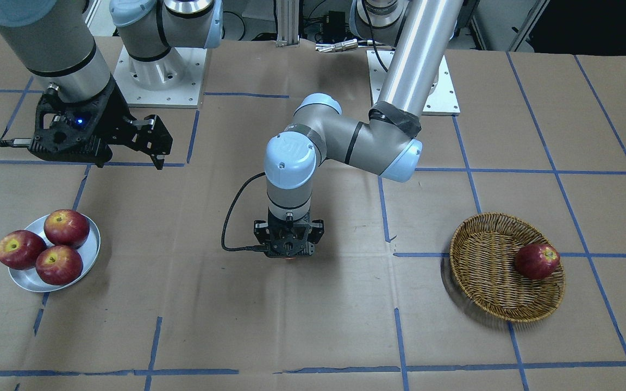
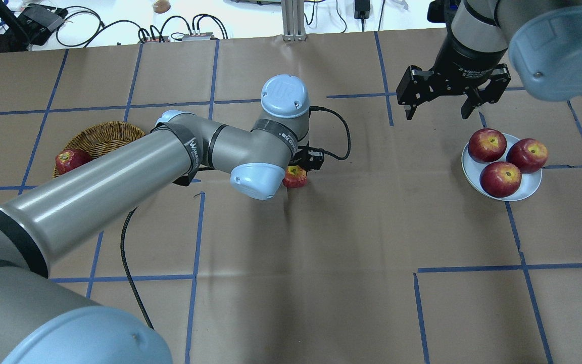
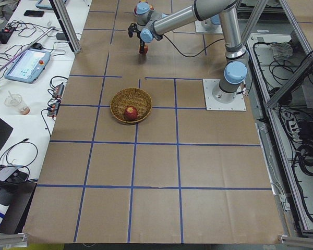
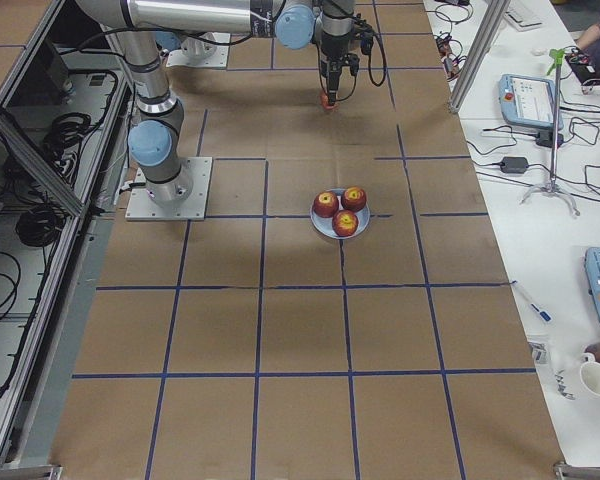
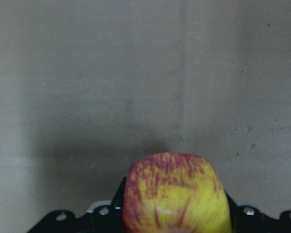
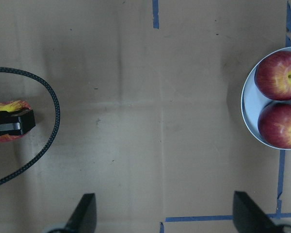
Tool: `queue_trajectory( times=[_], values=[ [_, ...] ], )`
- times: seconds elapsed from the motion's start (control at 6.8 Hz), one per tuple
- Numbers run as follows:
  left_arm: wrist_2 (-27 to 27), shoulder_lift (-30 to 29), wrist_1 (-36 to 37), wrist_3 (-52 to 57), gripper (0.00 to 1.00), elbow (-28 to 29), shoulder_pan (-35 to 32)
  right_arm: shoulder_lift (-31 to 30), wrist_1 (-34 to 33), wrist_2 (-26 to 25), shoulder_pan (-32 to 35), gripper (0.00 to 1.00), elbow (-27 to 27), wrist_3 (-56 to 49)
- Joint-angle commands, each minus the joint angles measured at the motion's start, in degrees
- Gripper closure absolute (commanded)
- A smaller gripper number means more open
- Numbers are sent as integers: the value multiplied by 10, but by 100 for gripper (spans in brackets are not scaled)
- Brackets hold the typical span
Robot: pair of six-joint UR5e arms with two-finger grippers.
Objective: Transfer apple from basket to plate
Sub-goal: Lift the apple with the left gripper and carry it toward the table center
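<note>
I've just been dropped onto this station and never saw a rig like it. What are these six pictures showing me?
Two robot arms share a paper-covered table. Two pictures look down on it, one from behind the robot, one facing it; two look along it from its ends; two come from wrist cameras. The left arm reaches to mid-table, its jaws shut on the yellow-streaked apple. The right arm hangs near the plate, jaws open and empty. The plate holds three red apples; the basket holds one red apple.
</note>
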Motion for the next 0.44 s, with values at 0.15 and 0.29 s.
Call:
queue_trajectory(
  times=[0.15,0.29],
  values=[
    [-2,-2,2,0,1,3,-1,1,0,0,0,0,0,-1],
    [-2,3,1,2,1,4,0,1,-1,3,0,0,0,-1]
  ],
)
